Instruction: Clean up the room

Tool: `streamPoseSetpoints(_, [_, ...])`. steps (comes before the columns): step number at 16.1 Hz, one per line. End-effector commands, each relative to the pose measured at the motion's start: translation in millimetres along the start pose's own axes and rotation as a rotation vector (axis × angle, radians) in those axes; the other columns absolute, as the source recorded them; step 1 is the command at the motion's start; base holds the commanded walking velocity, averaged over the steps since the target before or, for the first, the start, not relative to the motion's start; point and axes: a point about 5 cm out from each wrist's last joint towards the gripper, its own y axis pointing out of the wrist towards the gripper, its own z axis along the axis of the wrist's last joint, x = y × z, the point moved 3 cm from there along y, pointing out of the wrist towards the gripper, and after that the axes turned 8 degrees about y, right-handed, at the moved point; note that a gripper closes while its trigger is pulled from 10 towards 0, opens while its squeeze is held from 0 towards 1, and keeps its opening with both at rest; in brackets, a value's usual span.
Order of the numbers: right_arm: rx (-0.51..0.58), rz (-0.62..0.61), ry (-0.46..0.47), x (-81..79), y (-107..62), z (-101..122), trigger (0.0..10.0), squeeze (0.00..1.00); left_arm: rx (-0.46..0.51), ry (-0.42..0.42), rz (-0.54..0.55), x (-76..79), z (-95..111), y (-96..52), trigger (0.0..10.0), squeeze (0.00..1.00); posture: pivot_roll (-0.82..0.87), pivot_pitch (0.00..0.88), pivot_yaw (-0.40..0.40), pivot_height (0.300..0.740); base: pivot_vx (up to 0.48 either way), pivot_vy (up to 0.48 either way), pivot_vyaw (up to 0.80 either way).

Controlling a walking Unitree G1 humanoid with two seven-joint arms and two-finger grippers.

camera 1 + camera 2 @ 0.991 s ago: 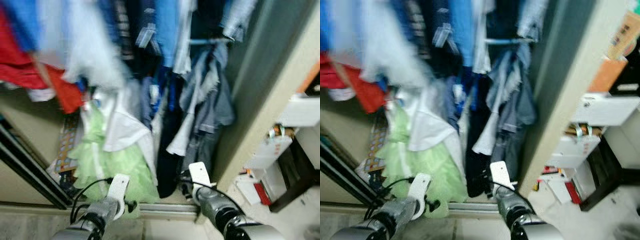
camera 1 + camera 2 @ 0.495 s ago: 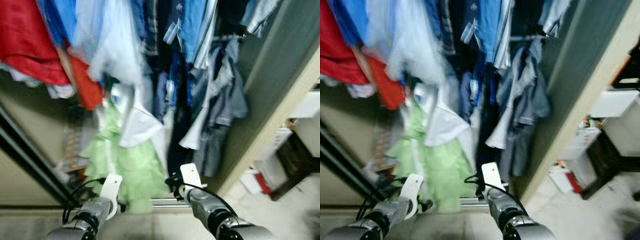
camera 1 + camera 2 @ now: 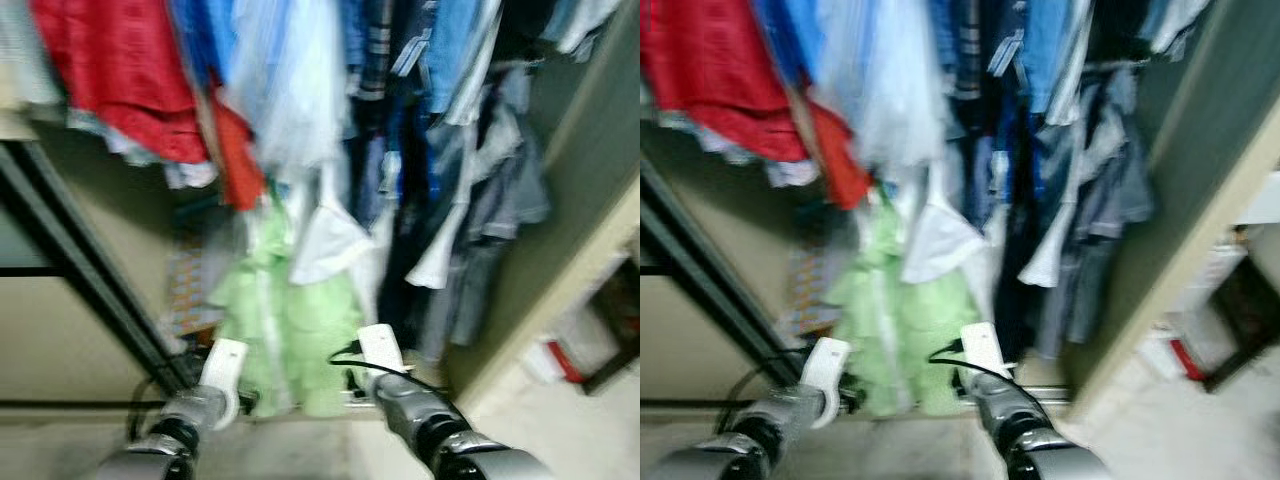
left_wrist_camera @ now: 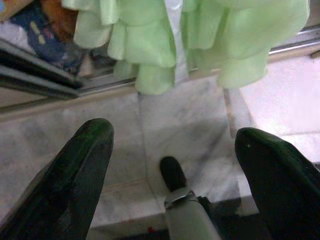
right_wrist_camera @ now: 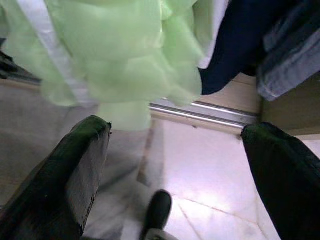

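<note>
Down low in front of the open closet, the left pincer (image 4: 172, 165) hangs over the pale stone floor (image 4: 190, 125). Its two black fingers (image 4: 75, 170) are spread wide apart and hold nothing. They touch nothing. The right pincer (image 5: 175, 170) hangs over the same floor, close to the shiny metal door track (image 5: 205, 112). It is wide open too, with nothing between its fingers.

Just past both pincers hangs a light green frilly dress (image 3: 285, 325). Its ruffled hem hangs just above the floor at the closet's front edge. A white strip runs down its middle. A white garment (image 3: 325, 240) hangs over the top of the green dress.

Above these, the closet is packed with hanging clothes. A red garment (image 3: 120, 70) hangs at the left side. Beside it hangs a thin pale blue one (image 3: 285, 90). Blue shirts (image 3: 450, 50) and a grey-blue denim shirt (image 3: 500, 200) hang toward the right side. A dark navy garment (image 5: 240, 45) hangs down beside the green dress, near the right pincer.

A dark sliding door frame (image 3: 90, 270) slants along the closet's left edge. A cream wall post (image 3: 560, 310) stands at the right edge. A patterned thing (image 3: 190, 295) lies low in the closet behind the green dress; it is too blurry to tell what it is.
</note>
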Motion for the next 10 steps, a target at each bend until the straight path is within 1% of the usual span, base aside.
streamPoseSetpoints(1, [0.004, -0.015, -0.002, 4.3, 0.2, 1.9, 10.0, 0.00, 0.010, -0.003, -0.012, 3.9, 2.5, 0.6, 10.0, 0.00, -0.14, 0.000, 0.035, 0.740, 0.000, 0.000, 0.00])
streamPoseSetpoints(3, [0.004, -0.015, -0.003, 4.3, 0.2, 1.9, 10.0, 0.00, 0.014, -0.002, -0.015, 4.2, 2.9, 0.6, 10.0, 0.00, -0.14, 0.000, 0.035, 0.740, 0.330, 0.000, 0.00])
streamPoseSetpoints(10, [0.005, -0.014, -0.003, 3.6, 0.2, 2.6, 10.0, 0.00, 0.012, 0.001, -0.017, 4.4, 2.8, 0.6, 10.0, 0.00, -0.14, 0.000, 0.036, 0.740, 0.402, 0.000, 0.00])
